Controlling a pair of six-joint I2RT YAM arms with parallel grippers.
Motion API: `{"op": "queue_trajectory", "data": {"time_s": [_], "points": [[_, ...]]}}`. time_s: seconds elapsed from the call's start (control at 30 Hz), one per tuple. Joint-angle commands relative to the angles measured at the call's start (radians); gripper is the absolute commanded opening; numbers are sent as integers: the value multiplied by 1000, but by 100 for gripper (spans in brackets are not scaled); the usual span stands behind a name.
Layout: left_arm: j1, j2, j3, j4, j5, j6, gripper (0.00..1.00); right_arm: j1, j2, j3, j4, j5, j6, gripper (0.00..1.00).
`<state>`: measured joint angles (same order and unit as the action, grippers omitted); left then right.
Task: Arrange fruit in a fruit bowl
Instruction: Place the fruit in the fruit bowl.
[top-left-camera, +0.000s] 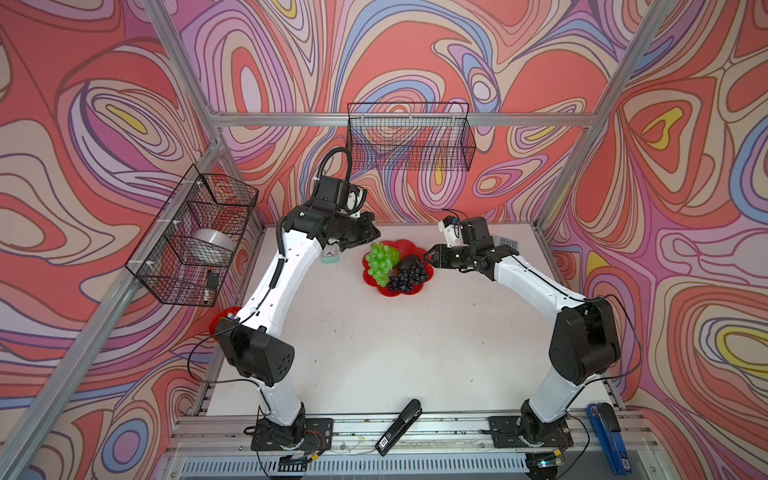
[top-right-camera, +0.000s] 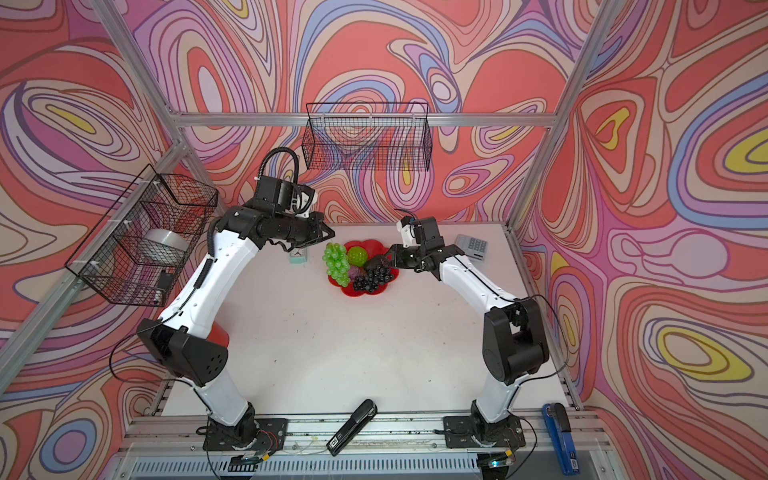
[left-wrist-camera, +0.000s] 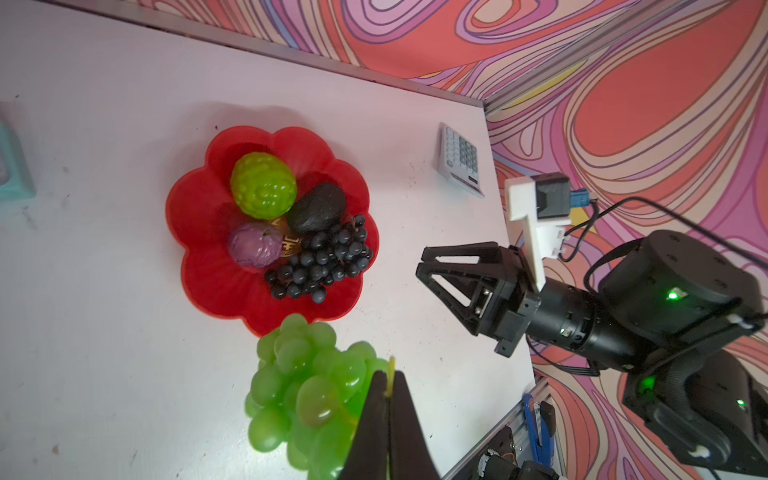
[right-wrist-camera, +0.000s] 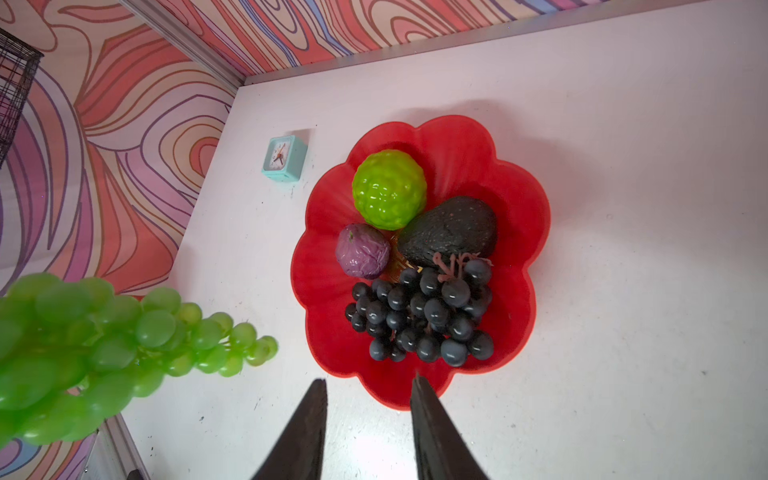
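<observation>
Our left tool (left-wrist-camera: 388, 376) pinches the stem of the translucent green grape bunch (left-wrist-camera: 299, 390), hung just beside the scalloped glossy red plastic bowl (right-wrist-camera: 519, 195). In the bowl we see a bumpy lime-green ball (right-wrist-camera: 389, 189), black avocado shape (right-wrist-camera: 453, 228), small purple round fruit (right-wrist-camera: 361, 251) and dark grape bunch (right-wrist-camera: 424, 316). Our right tool (right-wrist-camera: 369, 379) stands spread, empty.

Both my arms, left arm (top-left-camera: 291, 266) and right arm (top-left-camera: 536, 282), wear white shells with black joint housings. A ribbed black hose (top-left-camera: 337, 149) arches off the left wrist. My right gripper (left-wrist-camera: 420, 264) is black with triangular cut-outs, under a white camera bracket (left-wrist-camera: 528, 220); green lights (left-wrist-camera: 672, 296) glow behind.
</observation>
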<state>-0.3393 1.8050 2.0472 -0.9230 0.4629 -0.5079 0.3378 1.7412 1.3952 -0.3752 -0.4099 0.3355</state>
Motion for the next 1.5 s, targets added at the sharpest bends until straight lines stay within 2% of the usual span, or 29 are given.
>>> {"op": "queue_trajectory", "data": {"time_s": [0.0, 0.47, 0.87, 1.3, 1.47], "points": [[3, 44, 36, -15, 45, 31, 0, -12, -9, -30, 32, -6, 5, 36], [0, 129, 60, 6, 98, 9, 0, -44, 4, -45, 39, -18, -18, 36], [-9, 119, -33, 14, 105, 15, 0, -52, -5, -62, 38, -23, -26, 36], [-12, 136, -47, 26, 152, 6, 0, -51, -2, -50, 22, -26, -30, 36], [-11, 128, -79, 31, 123, 17, 0, -51, 6, -54, 19, -30, -32, 36]]}}
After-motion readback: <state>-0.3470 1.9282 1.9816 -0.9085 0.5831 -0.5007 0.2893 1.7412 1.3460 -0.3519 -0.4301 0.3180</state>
